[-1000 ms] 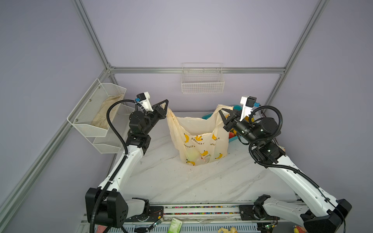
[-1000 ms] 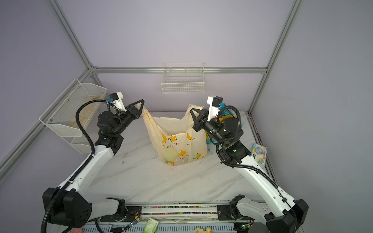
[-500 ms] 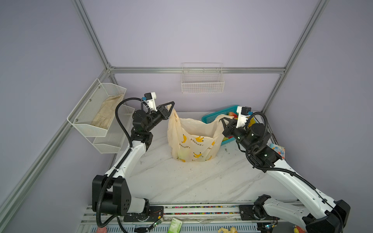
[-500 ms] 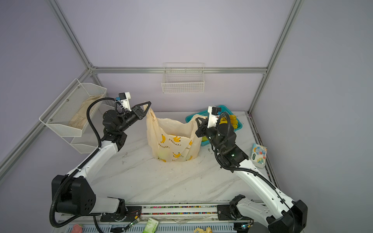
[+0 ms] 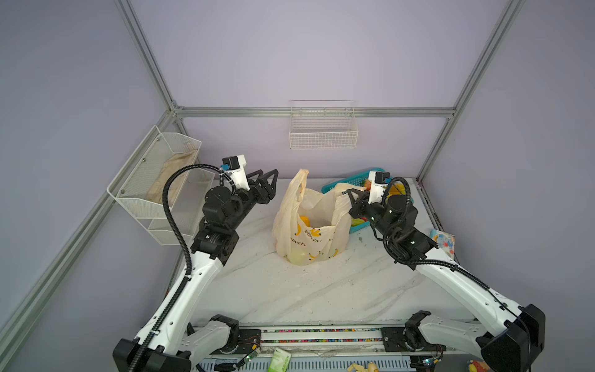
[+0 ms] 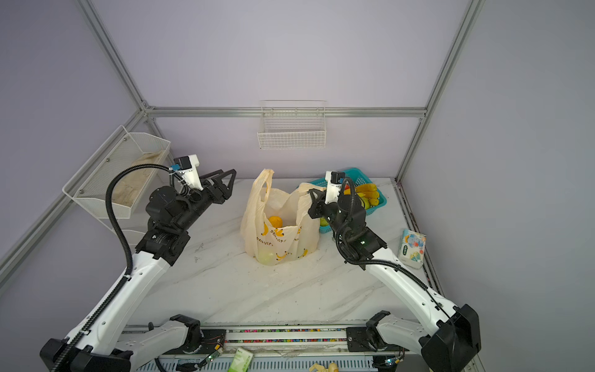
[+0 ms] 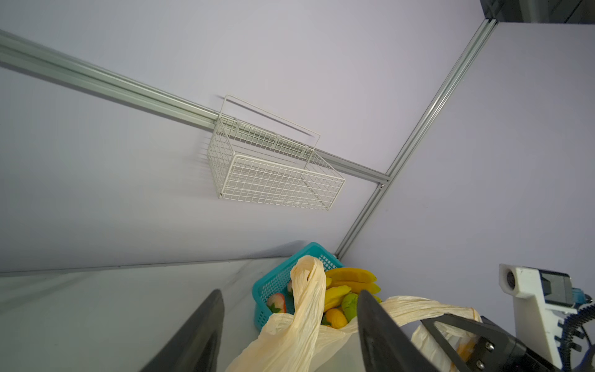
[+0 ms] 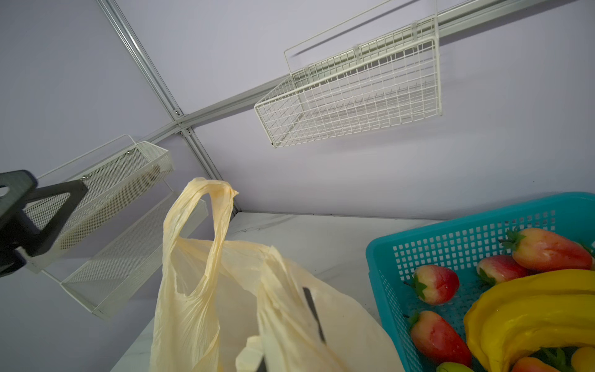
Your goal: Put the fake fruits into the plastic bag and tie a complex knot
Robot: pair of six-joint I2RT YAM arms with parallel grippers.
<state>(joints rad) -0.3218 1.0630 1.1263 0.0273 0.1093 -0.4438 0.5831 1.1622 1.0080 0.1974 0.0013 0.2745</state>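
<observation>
Cream film this thin should sag and slip, so take the plastic bag (image 5: pixel 314 238) by its bunched handle loops (image 5: pixel 301 182): right hand (image 5: pixel 349 195) pinches one, left hand (image 5: pixel 269 180) spread beside the other.

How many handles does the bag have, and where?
2. One handle stands upright and free near the open left gripper; the other handle is pinched by the right gripper.

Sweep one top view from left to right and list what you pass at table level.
white mesh wall shelf → left gripper → plastic bag → teal basket → tissue pack
</observation>
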